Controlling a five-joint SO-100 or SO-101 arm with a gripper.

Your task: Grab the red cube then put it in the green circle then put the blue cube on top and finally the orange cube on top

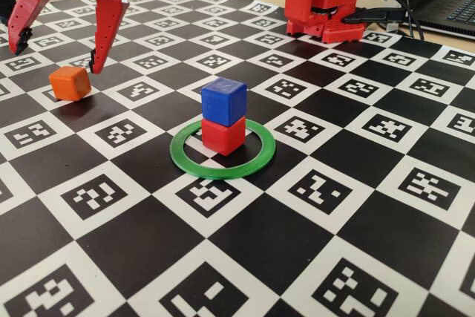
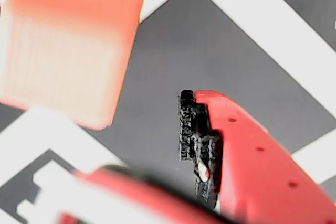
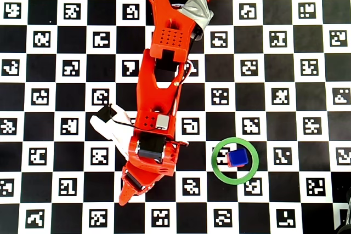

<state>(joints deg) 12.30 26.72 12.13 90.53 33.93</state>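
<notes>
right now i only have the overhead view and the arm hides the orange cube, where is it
Observer: In the fixed view the orange cube lies on the board to the left of the stack, just below the end effector.
Operator: is it gripped
Observer: No. The end effector is open and the cube rests on the board, with no finger closed on it.
Operator: is blue seated on red
Observer: Yes. From the side, the blue cube sits on the red cube, slightly twisted, inside the green circle.
</notes>
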